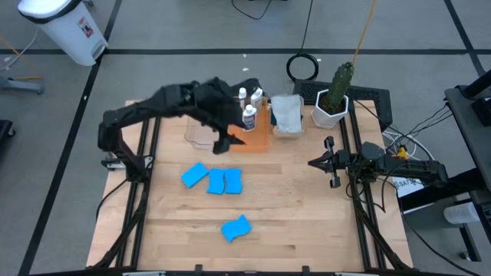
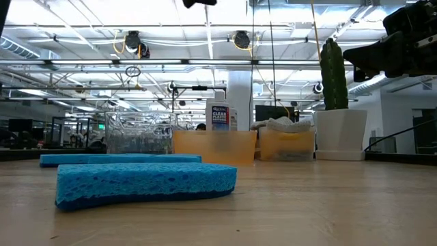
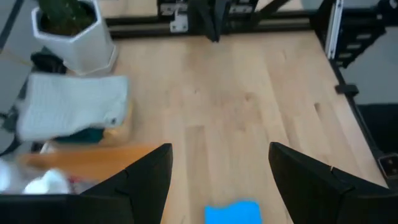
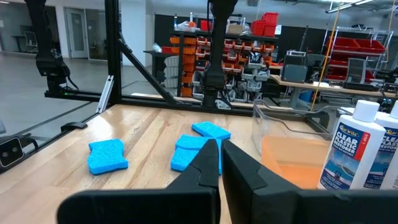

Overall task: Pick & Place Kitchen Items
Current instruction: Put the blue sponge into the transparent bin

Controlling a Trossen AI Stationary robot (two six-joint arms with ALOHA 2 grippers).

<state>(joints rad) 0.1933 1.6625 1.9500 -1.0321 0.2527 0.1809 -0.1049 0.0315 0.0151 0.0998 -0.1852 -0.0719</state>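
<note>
Several blue sponges [image 1: 216,182] lie flat on the wooden table, one [image 1: 236,228] nearer the front edge. Three white labelled bottles [image 1: 249,117] stand in the orange bin [image 1: 257,138] at the back. Folded cloths, a grey one [image 3: 74,106] on top, fill a second bin [image 1: 286,115]. My left gripper [image 1: 229,142] hangs open in the air over the near edge of the orange bin, with nothing between its fingers [image 3: 149,180]; a sponge [image 3: 232,213] shows below it. My right gripper [image 1: 318,162] waits shut at the table's right side, pointing level toward the sponges [image 4: 189,152].
A clear bin [image 1: 201,132] stands left of the orange bin. A white pot with a cactus [image 1: 331,103] stands at the back right, beside the cloth bin. Bare wood lies between the sponges and my right gripper. Black frame rails [image 1: 360,207] run along both table sides.
</note>
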